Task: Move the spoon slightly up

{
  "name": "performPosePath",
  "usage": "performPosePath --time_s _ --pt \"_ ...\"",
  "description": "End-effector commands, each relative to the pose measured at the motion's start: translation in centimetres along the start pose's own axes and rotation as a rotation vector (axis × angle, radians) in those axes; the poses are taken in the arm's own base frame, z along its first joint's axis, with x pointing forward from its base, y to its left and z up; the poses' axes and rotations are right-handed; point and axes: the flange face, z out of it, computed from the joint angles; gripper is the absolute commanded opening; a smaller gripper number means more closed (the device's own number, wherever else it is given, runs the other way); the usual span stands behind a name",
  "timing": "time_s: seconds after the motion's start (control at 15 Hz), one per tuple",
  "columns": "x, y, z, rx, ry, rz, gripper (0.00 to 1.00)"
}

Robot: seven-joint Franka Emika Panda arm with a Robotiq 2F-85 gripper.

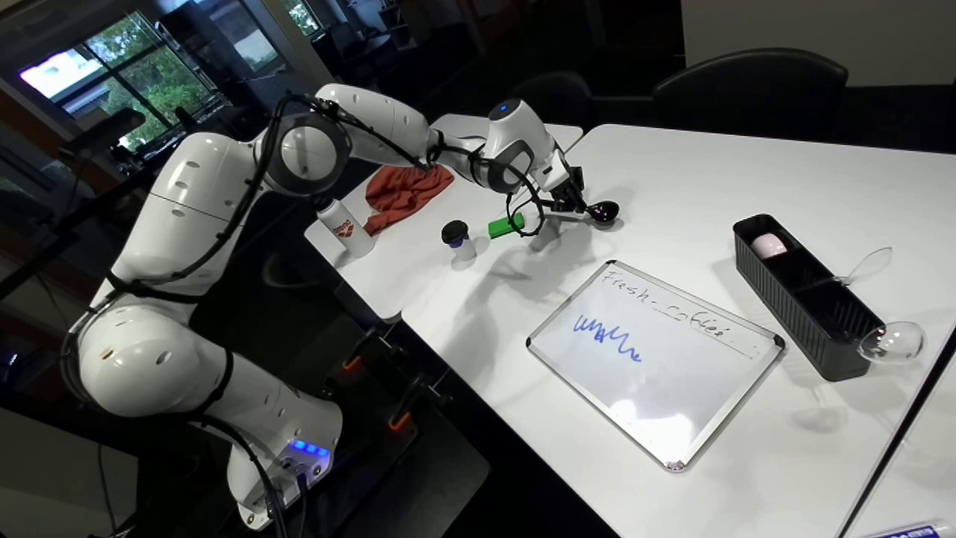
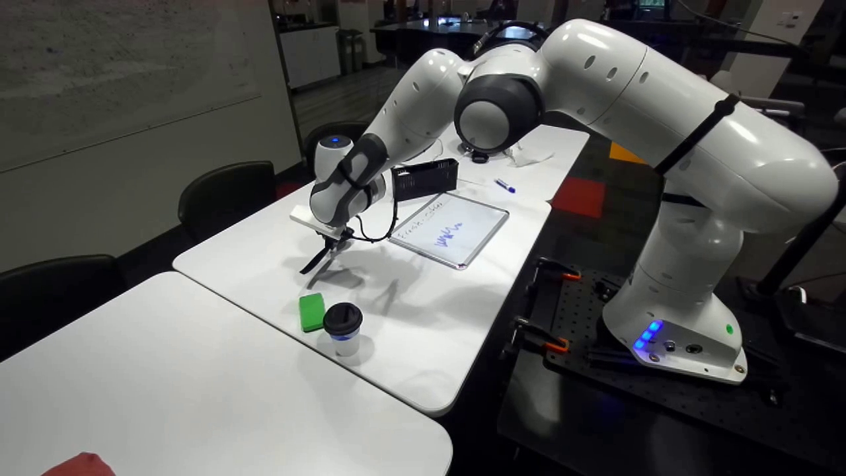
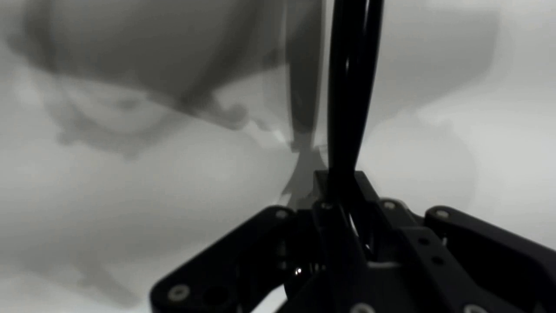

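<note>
The black spoon is held in my gripper. Its round bowl (image 1: 603, 212) shows beyond the fingers in an exterior view. Its handle (image 2: 313, 262) sticks out the opposite way in an exterior view, with its reflection a little apart below it, so the handle is off the table. In the wrist view the handle (image 3: 351, 78) runs up from between the fingertips. My gripper (image 3: 342, 177) is shut on it; the gripper also shows in both exterior views (image 1: 573, 202) (image 2: 334, 243), low over the table. I cannot tell whether the bowl touches the table.
A green block (image 1: 506, 226) and a lidded cup (image 1: 458, 239) stand near the gripper. A small whiteboard (image 1: 657, 359) lies on the table (image 1: 672, 179). Beyond it is a black basket (image 1: 803, 295) with a clear utensil (image 1: 892, 342). A white bottle (image 1: 347, 230) and red cloth (image 1: 407, 193) are farther off.
</note>
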Motion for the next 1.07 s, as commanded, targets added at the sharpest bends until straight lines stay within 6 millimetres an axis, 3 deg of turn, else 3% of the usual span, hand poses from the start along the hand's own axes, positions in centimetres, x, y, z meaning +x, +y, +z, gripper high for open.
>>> performPosePath --time_s 0.0,0.07,0.13,0.2,0.33,0.53,0.73,1.0 --pt "-0.3 -1.2 0.9 0.02 0.027 0.038 0.04" --pt "-0.4 -1.3 1.0 0.019 0.03 0.039 0.04" --pt "-0.5 -1.4 1.1 0.015 0.031 0.037 0.39" --pt "-0.6 -1.5 1.1 0.016 0.033 0.032 0.4" --pt "-0.8 -2.0 0.2 0.023 0.021 0.02 0.54" --pt "-1.2 -2.9 -3.7 0.036 -0.004 -0.019 0.76" --pt "-1.6 -3.0 -8.9 0.006 -0.035 -0.095 0.99" --pt "-1.6 -1.3 -15.1 -0.147 -0.065 -0.221 1.0"
